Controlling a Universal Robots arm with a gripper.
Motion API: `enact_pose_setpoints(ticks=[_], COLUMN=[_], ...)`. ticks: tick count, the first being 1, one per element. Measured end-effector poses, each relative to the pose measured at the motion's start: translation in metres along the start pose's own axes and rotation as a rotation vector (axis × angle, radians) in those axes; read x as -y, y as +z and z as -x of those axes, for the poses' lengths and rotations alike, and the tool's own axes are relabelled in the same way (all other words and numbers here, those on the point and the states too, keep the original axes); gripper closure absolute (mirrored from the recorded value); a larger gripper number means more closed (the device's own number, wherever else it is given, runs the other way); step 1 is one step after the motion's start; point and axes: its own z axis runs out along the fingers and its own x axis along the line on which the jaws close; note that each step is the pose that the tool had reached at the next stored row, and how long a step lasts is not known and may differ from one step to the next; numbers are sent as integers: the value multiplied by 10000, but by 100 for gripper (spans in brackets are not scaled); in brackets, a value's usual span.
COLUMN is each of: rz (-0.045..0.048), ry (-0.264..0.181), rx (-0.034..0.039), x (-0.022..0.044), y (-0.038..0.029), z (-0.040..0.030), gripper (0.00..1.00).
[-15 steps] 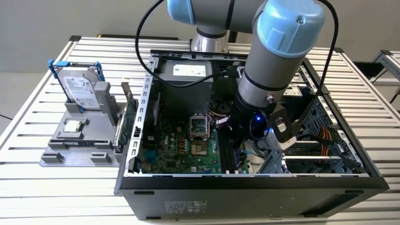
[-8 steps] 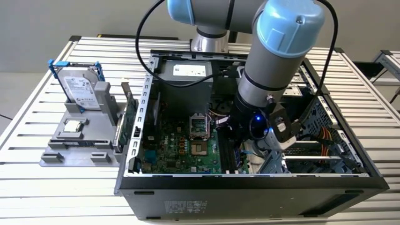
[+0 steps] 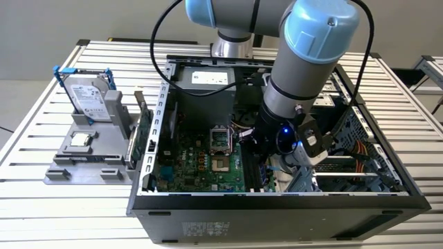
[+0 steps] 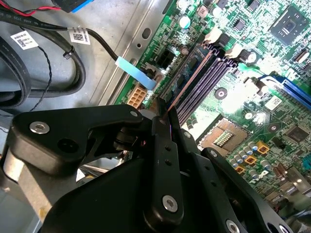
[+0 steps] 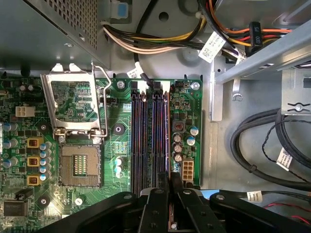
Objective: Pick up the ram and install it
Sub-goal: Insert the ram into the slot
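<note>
Open black computer case (image 3: 277,205) on the slatted metal counter (image 3: 41,114), green motherboard (image 3: 201,166) inside. Grey fixture (image 3: 86,166) at the exterior view's left, silver hard drive in a blue frame (image 3: 88,98) upright in it.

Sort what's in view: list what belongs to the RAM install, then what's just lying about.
Job:
- ram, edge-on, over the memory slots
- gripper, shut on the ram
- motherboard

Lying about:
- hard drive on grey stand
- green card
- cable bundle
</note>
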Motion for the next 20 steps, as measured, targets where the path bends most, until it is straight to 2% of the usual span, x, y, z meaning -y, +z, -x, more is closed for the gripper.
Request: enact_pose_setpoints(ticks=[20], rz=[-18], ry=[123], rx=[3], x=[-5], y=[-1], z=[-7], gripper=[100])
